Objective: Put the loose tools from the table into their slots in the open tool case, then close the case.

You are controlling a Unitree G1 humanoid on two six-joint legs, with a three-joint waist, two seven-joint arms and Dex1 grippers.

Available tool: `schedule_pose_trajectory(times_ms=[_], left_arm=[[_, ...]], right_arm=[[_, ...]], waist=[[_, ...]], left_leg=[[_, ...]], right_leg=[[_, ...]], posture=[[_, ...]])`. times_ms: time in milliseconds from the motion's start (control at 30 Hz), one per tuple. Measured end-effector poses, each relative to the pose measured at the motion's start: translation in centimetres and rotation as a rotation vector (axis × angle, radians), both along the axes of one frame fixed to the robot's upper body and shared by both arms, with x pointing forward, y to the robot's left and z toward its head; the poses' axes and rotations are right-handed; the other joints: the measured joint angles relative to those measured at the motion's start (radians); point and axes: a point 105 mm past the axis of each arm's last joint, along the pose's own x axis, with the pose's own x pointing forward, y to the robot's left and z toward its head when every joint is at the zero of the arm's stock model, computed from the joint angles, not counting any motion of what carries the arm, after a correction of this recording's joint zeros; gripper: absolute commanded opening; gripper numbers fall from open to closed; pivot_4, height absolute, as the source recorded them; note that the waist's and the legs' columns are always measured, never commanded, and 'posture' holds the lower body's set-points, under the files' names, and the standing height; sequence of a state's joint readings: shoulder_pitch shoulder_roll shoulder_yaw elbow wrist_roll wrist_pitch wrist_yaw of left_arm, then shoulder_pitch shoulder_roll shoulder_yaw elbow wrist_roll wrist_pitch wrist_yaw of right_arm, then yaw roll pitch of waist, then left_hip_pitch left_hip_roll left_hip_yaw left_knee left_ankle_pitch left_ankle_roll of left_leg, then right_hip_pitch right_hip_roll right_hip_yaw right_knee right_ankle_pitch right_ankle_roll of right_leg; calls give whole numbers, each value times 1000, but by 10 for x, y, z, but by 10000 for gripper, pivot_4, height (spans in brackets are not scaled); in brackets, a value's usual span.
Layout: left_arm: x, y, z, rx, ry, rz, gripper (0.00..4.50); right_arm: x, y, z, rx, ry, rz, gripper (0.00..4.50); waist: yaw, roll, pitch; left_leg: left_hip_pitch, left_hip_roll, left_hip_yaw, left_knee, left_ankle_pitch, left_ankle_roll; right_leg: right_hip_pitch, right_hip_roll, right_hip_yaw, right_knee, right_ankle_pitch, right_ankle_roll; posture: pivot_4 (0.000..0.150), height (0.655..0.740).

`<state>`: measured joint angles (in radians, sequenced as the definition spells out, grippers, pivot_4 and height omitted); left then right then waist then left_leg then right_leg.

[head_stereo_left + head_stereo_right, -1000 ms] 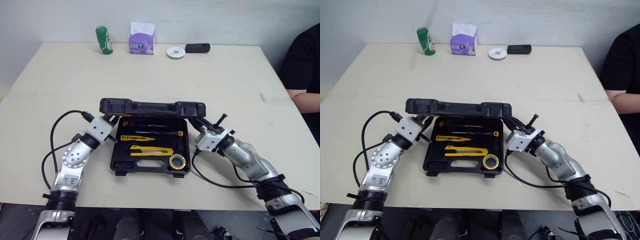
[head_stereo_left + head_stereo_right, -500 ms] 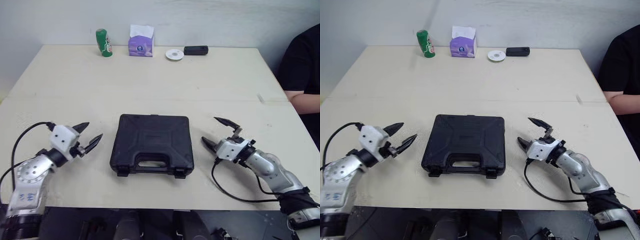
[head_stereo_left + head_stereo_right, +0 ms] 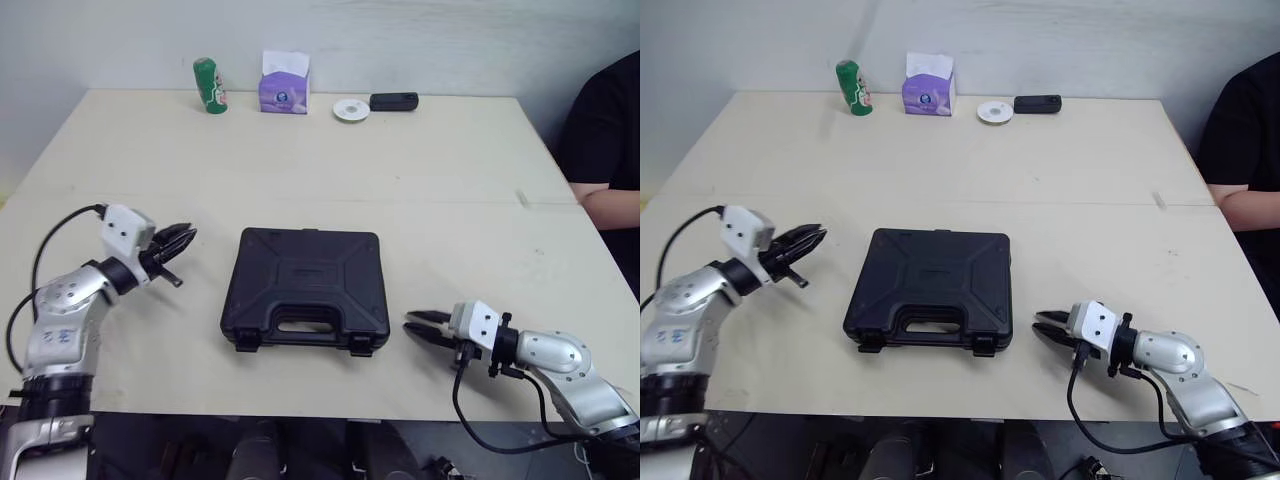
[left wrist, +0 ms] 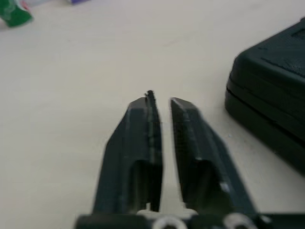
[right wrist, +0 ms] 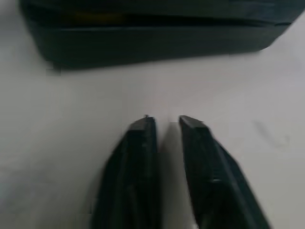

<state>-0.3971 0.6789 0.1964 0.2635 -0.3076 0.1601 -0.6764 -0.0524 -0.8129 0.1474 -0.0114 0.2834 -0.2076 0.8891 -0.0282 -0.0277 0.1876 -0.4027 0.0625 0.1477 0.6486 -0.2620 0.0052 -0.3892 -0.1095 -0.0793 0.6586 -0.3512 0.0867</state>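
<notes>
Black fingers of the right gripper lie low over the table, near its front edge. They are drawn almost together, a thin gap between them, and they hold nothing. Half a second ago they were spread wide just beside the case; the arm has since pulled back toward the robot, and the tips now point at the case's front right corner without touching it. The case lies flat at the table's centre, lid down and handle toward the robot. A second ago the lid stood half raised over tools seated in their slots. The left gripper, also spread earlier, now has its fingers nearly together, empty, and apart from the case's left side. No loose tool shows on the table, so the task appears complete; whether the front latches are fastened cannot be told. Far along the back edge stand a green can, a tissue box, a disc and a dark device. A person sits at the right edge.
</notes>
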Motion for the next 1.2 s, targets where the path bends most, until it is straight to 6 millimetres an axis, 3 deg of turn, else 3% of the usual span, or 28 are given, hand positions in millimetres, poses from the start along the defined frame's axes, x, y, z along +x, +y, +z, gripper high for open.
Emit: schedule_pose_trajectory(times_ms=[233, 400, 567, 833, 1200], left_arm=[[27, -11, -5, 61, 53, -45, 0], [47, -21, -6, 53, 59, -46, 0], [61, -48, -16, 49, 95, -132, 0], [64, -63, -29, 45, 163, -202, 0], [40, -67, -38, 25, 248, -402, 0]], right_arm=[[2, 4, 2, 1, 7, -36, 468], [-15, 13, -2, -7, 53, 33, 468], [-31, 17, -4, -55, 118, 101, 468], [-42, 34, -9, 24, 229, 122, 468], [-42, 43, -11, 69, 288, 119, 468]], waist=[[3, -1, 0], [6, -1, -1], [9, -2, -1], [5, -3, -1], [3, -3, -1]], left_leg=[[-1, 0, 1, 1, 0, -1], [-1, 0, 2, 2, 0, 0], [-1, 1, 2, 2, 0, 0], [-1, 2, 2, 3, 0, -1], [-2, 2, 2, 4, 0, -1]], right_leg=[[-1, 2, 1, 0, 0, 0], [-1, 7, 1, 0, 0, 0], [-1, 8, 2, 0, 0, 0], [-2, 10, 2, 0, 0, 0], [-2, 10, 2, 0, 0, 0]], posture=[[1500, 7400], [1500, 7400], [1500, 7400], [1500, 7400], [1500, 7400]])
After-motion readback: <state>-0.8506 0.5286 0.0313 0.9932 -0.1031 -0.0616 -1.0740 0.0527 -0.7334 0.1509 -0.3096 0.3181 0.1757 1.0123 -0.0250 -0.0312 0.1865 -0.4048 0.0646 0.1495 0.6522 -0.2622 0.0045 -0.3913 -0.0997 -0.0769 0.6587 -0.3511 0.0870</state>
